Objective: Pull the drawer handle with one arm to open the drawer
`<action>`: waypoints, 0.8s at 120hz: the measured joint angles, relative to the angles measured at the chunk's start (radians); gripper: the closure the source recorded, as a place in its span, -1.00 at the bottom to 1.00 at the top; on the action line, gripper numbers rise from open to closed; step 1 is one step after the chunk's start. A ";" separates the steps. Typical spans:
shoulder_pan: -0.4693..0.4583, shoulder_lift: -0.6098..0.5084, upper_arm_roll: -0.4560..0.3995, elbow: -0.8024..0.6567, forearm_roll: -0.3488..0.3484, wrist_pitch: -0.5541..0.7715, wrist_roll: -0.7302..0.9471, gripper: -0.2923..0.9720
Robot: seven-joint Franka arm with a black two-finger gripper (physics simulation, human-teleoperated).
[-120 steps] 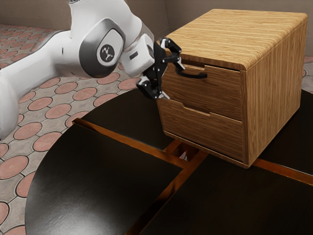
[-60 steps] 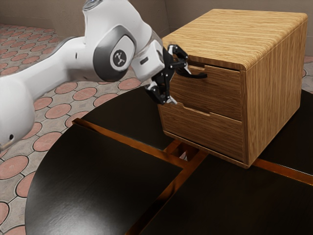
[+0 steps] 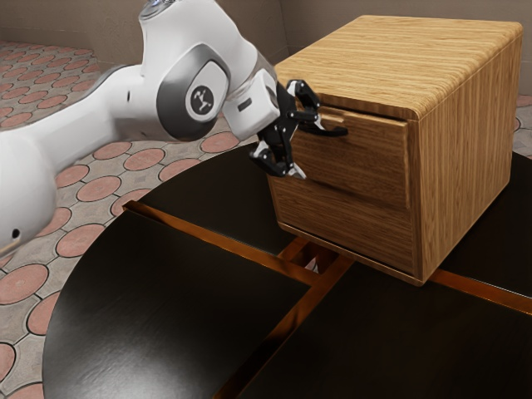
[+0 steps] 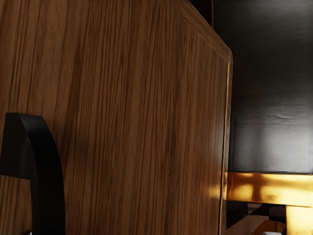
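Arm: the white Franka arm reaches in from the exterior view's left, wrist bent toward the front of the cabinet (image 3: 465, 150).
Hand: the gripper (image 3: 302, 143) sits at the end of the drawer handle (image 3: 332, 130) on the exterior view's left.
Drawer: the top drawer (image 3: 357, 158) stands a little proud of the cabinet face, above the flush lower drawer (image 3: 349, 220).
Edges: the cabinet sits on the dark table (image 3: 166, 316), near a copper strip (image 3: 216, 241); tiled floor (image 3: 75, 191) lies beyond the rim.
Room: bare tabletop lies in front of the drawer.
Claw: jaws spread wide, one above the handle's end and one well below it, not clamping it.
Wrist view: the handle (image 4: 36, 171) curves off the wood front (image 4: 122, 122), very near.
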 joint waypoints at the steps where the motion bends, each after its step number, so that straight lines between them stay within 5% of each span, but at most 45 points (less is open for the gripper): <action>1: 0.000 -0.002 0.000 -0.002 0.000 0.000 0.000 -0.25; 16: -0.003 -0.045 -0.001 -0.038 0.005 -0.001 -0.001 -0.08; 96: -0.018 -0.245 0.001 -0.258 0.044 0.000 -0.007 -0.01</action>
